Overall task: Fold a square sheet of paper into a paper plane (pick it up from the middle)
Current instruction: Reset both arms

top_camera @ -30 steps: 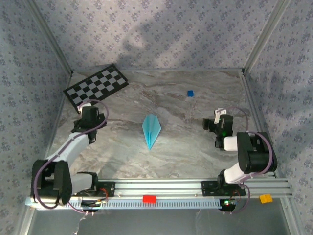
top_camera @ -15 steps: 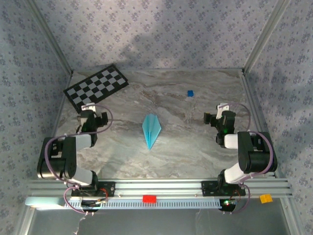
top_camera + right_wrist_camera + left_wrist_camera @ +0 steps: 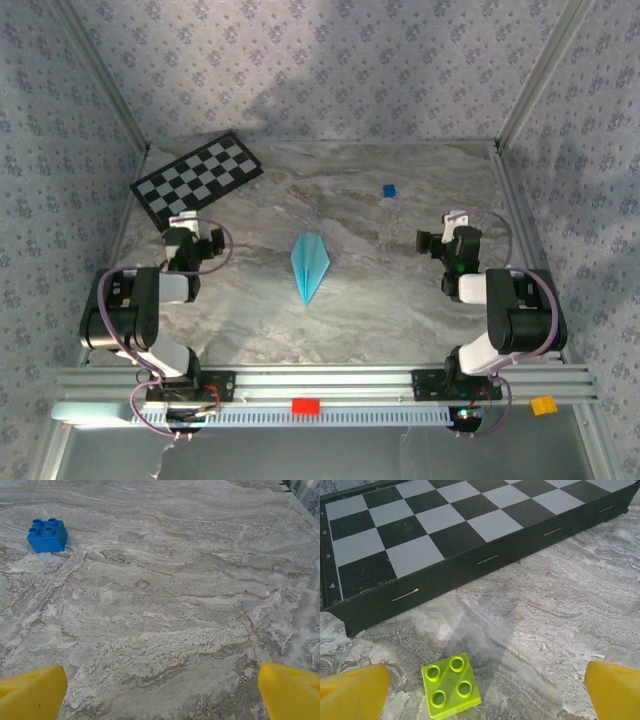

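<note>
The left arm (image 3: 140,315) is folded tight over its base, elbow tucked, wrist low and aimed away from the base. The left fingers (image 3: 351,692) stand spread wide, gripping nothing. The right arm (image 3: 515,315) is folded the same way, and the right fingers (image 3: 292,692) are just as wide apart and bare.

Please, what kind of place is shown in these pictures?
Probably a robotics lab cell: a left arm and right arm bolted to an aluminium rail, a chessboard, and patterned screens enclosing the marble-look table.
</note>
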Controlling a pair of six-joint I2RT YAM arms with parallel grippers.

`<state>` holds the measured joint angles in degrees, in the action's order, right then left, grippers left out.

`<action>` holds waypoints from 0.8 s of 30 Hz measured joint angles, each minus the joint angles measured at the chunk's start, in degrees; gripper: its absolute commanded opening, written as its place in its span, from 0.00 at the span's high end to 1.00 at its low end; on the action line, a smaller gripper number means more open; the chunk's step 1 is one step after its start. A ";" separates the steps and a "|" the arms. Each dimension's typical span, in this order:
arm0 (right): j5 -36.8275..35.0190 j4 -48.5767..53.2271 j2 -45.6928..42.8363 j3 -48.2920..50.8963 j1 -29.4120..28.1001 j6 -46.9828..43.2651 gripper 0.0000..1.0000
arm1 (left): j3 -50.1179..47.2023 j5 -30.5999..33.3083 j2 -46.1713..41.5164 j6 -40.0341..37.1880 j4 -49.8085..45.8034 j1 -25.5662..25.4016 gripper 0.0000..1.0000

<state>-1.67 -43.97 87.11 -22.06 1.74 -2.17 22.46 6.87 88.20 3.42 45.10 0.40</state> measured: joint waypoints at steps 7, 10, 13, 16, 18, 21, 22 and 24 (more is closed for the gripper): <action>0.00 0.00 0.00 0.00 0.00 0.00 0.00 | 0.00 0.00 0.00 0.00 0.11 0.00 0.00; 0.00 0.00 0.00 0.00 0.00 0.00 0.00 | 0.00 0.00 0.00 0.00 0.11 0.00 0.00; 0.00 0.00 0.00 0.00 0.00 0.00 0.00 | 0.00 0.00 -0.02 0.00 0.11 0.00 0.00; 0.00 0.00 0.00 0.00 0.00 0.00 0.00 | 0.00 0.00 -0.02 0.00 0.11 0.00 0.00; 0.00 0.00 0.00 0.00 0.00 0.00 0.00 | 0.00 -0.02 0.00 0.00 0.11 0.00 0.00; 0.00 0.00 0.00 0.00 0.00 0.00 0.00 | 0.00 0.00 0.00 0.00 0.11 0.00 0.00; 0.00 0.00 0.00 0.00 0.00 0.00 0.00 | 0.00 -0.02 0.00 0.00 0.11 0.00 0.00; 0.00 0.00 0.00 0.00 0.00 0.00 0.00 | 0.00 0.00 -0.02 0.00 0.11 0.00 0.00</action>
<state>-1.67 -43.97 87.11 -22.06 1.74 -2.17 22.46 6.87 88.18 3.42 45.21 0.40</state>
